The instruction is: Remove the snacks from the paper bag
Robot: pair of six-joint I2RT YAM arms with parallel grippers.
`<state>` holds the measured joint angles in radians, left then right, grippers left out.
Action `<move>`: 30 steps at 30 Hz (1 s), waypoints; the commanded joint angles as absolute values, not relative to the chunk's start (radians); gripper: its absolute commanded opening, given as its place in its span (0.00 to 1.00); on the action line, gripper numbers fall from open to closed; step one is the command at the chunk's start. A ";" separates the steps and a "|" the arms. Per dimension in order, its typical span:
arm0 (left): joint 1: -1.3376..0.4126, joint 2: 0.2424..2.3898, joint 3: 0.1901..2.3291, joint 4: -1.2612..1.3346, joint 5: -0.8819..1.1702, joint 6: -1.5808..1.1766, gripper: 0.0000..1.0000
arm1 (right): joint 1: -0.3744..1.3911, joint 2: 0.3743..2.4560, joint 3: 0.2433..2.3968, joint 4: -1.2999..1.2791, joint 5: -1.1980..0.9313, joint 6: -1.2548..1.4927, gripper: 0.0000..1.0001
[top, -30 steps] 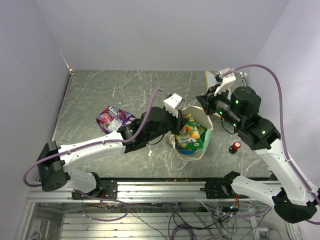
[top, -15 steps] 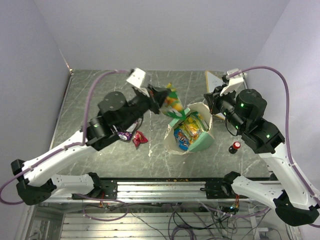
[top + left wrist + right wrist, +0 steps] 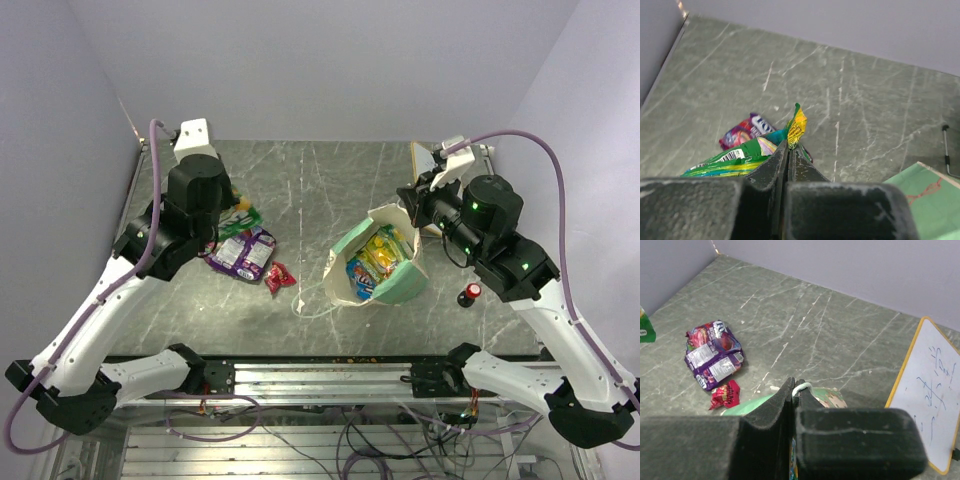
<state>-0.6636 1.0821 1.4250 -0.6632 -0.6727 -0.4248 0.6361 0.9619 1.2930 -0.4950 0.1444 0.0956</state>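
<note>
Snacks (image 3: 375, 262) are fewer in the paper bag (image 3: 402, 290): the left hand (image 3: 788, 150), pinching a green-yellow packet (image 3: 752, 154), has carried it near the purple packets (image 3: 243, 252); the right hand (image 3: 793, 389) pinches the string handle (image 3: 801, 386).

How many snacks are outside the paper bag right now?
3 clearly: a green-yellow packet in the left gripper, a purple packet on the table, a small red wrapper beside it. The purple one may be two overlapping.
</note>
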 commanded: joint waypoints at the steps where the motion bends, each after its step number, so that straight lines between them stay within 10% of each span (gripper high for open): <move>1: -0.572 1.118 1.405 -0.814 -0.632 -0.639 0.07 | 0.636 0.947 1.294 -0.412 0.101 0.098 0.00; 18: -0.164 1.437 1.337 -0.825 -0.105 -0.838 0.07 | 0.635 0.916 1.281 -0.413 0.095 0.118 0.00; 30: -0.043 1.419 1.100 -0.616 0.003 -1.534 0.07 | 0.635 0.912 1.277 -0.420 0.115 0.134 0.00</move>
